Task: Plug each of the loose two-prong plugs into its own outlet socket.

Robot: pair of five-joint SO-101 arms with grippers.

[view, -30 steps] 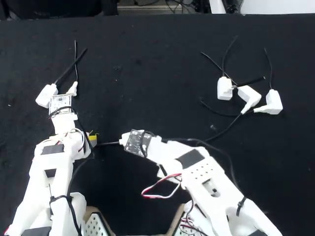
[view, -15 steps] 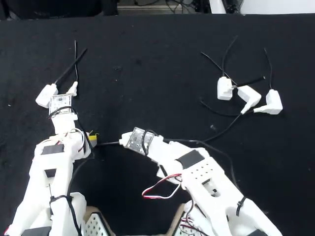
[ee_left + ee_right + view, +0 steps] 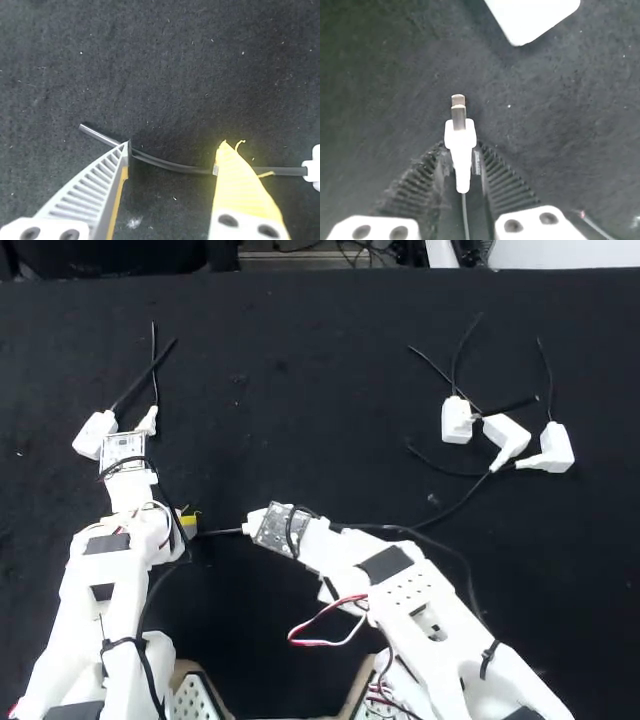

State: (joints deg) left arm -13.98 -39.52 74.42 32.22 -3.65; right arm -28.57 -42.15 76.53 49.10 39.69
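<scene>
Plug (image 3: 460, 137) is clamped in the right gripper (image 3: 460, 148) at near centre, its prongs pointing left, straight out along the fingers. White corded pieces (image 3: 505, 435) lie close together at far right, behind that heading.

Here's the end effector (image 3: 460, 149), both ribbed dark fingers (image 3: 506, 186) pinched tight on a white two-prong plug (image 3: 460, 136). The plug sits dead centre between them, body squeezed at its narrow tail, and the two metal prongs (image 3: 457, 107) jut straight out past the fingertips, one stacked over the other from this angle. A thin black cord (image 3: 465, 217) trails from the plug's tail back through the gap between the fingers. Underneath, the black felt-like worktop (image 3: 580, 120), flecked with lint. Out beyond the prongs, at the frame's far edge, a white block (image 3: 530, 17) with a rounded corner, cut off by the border and well apart from the prongs.
</scene>
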